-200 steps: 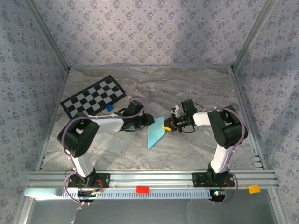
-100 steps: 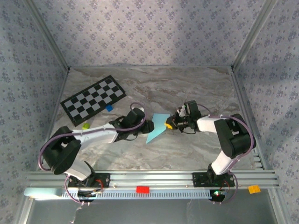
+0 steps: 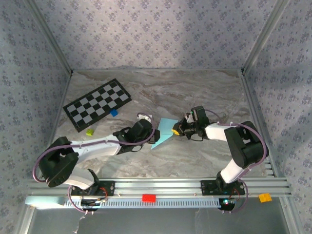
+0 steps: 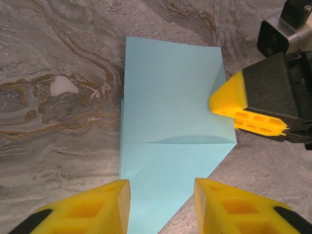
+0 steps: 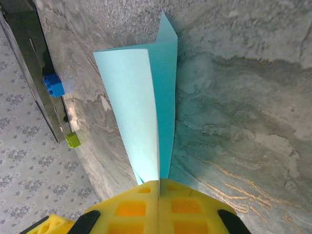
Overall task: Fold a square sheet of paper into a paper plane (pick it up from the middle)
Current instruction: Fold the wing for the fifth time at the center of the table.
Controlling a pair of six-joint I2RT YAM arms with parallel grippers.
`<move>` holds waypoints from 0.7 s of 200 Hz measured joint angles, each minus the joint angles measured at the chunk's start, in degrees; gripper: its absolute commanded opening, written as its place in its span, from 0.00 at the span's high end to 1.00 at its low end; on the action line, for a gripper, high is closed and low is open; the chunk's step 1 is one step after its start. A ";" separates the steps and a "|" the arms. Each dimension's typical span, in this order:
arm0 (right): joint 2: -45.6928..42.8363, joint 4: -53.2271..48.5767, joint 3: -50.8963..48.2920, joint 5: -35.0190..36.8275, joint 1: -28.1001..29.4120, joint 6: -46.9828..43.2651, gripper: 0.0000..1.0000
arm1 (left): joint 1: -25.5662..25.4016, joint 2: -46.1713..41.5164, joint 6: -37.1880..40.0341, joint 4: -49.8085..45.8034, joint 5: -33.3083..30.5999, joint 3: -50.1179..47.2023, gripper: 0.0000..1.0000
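Midway through a paper-plane fold, the sky-blue sheet of paper (image 3: 163, 130) lies near the middle of the marble-patterned desk (image 3: 204, 97), already doubled into a tapering shape whose point aims toward 7 o'clock in the overhead view. The right gripper (image 3: 177, 130) is clamped shut on the sheet's 3 o'clock edge. Its wrist camera shows two layers rising out of the closed yellow pads, one flap curling away from the other. The left gripper (image 4: 162, 207) hovers low at the sheet's 9 o'clock side with its jaws apart, straddling the narrow end and pinching nothing. A black-and-white checkerboard card (image 3: 97, 104) lies well apart toward 10 o'clock, with a small blue block (image 3: 114, 112) and a green block (image 3: 89, 131) near it. The paper looks feather-light and limp: it bows under its own weight where lifted, and it would likely skate across the smooth desk if pushed without being pinned. It should crease at the slightest pinch, so a stray squeeze risks a permanent mark, and two grippers pulling against each other could tear it. The safest purchase appears to be the doubled edges and the existing crease, where stacked layers lend some stiffness, rather than a single loose flap.
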 measured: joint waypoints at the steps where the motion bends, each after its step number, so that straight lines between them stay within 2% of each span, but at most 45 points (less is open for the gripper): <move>1: -0.02 0.00 0.00 -0.02 0.02 0.00 0.98 | -0.04 0.00 0.00 -0.02 -0.04 0.00 0.60; 80: -1.73 0.26 -0.76 1.01 0.04 0.85 0.98 | -2.97 0.00 2.40 -2.80 -3.96 1.18 0.54; 140: -3.28 0.15 -1.92 2.40 0.31 2.12 0.98 | -5.51 0.87 3.04 -3.58 -4.39 2.08 0.52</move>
